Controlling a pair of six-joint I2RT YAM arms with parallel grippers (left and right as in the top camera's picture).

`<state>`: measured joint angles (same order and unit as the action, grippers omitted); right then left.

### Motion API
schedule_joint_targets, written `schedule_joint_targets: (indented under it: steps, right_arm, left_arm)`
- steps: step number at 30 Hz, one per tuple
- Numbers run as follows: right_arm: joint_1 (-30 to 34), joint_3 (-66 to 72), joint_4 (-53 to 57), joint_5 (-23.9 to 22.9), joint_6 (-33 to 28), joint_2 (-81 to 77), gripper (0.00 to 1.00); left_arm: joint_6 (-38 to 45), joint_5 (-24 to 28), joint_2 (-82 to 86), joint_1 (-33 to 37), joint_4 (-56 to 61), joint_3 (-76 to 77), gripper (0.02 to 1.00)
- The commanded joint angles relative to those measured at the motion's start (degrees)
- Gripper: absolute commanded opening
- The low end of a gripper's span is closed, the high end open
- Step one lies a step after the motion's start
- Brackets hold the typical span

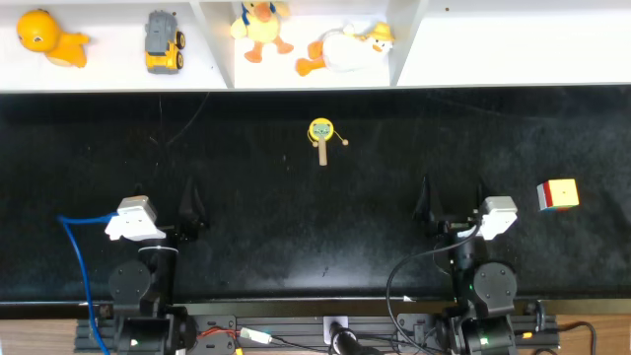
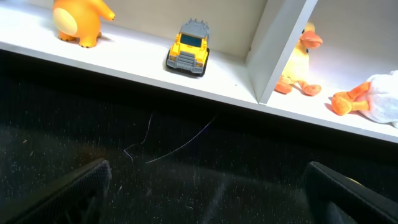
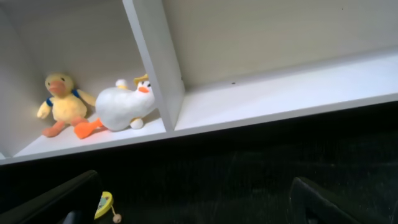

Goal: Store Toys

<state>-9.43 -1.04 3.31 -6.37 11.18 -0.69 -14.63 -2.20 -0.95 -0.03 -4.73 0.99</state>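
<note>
Though empty, both pincers (image 2: 208, 186) (image 3: 193, 199) wide open

A shelf (image 1: 493, 59) runs along the table's (image 1: 296, 227) far edge. A rattle (image 1: 321, 133) lies before its middle compartment. A cube (image 1: 557, 194) sits near the right edge.

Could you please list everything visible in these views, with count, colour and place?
toy dinosaur: one, orange-yellow, left shelf compartment
toy truck: one, yellow and grey, left compartment, beside the toy dinosaur
plush duck: one, yellow, middle compartment
plush goose: one, white with orange feet, middle compartment
rattle drum: one, yellow-green with wooden handle, middle of the mat
cube: one, multi-coloured, mat's right side
shelf: one, white, far edge
mat: one, black, on the table
left gripper: one, black, open, above mat
right gripper: one, black, open, above mat
</note>
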Motion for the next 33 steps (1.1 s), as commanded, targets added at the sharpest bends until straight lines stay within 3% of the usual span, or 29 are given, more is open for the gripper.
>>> schedule_joint_targets:
  steps: [1,5,8,14,20,26,29,33]
  right_arm:
    - [-0.28,0.74,-0.72,2.91,8.39,0.46,0.998]
    - [-0.28,-0.63,-1.20,14.40,9.81,0.37,0.998]
    - [-0.28,-5.14,2.99,18.75,11.52,0.09,0.998]
    - [-0.31,-18.88,15.37,18.64,8.24,-7.80,0.998]
    - [-0.33,-35.85,26.80,22.47,3.48,-27.36,0.998]
    - [-0.55,-53.96,40.30,22.36,0.07,-47.58,0.998]
    - [-2.84,-62.01,45.59,20.50,-1.31,-56.24,0.998]
    - [-10.32,-70.05,49.24,14.19,-1.36,-65.81,0.996]
  left_arm:
    - [1.09,0.15,0.79,-0.31,0.00,-0.52,0.998]
    - [1.09,0.15,0.79,-0.31,0.00,-0.52,0.998]
    - [1.09,0.15,0.79,-0.31,0.00,-0.52,0.998]
    - [1.09,0.13,0.79,-0.31,0.00,-0.52,0.998]
    - [1.09,0.15,0.79,-0.31,0.00,-0.52,0.998]
    - [1.09,0.15,0.79,-0.31,0.00,-0.52,0.998]
    - [1.09,0.15,0.79,-0.31,0.00,-0.52,0.998]
    - [1.09,0.15,0.79,-0.31,0.00,-0.52,0.998]
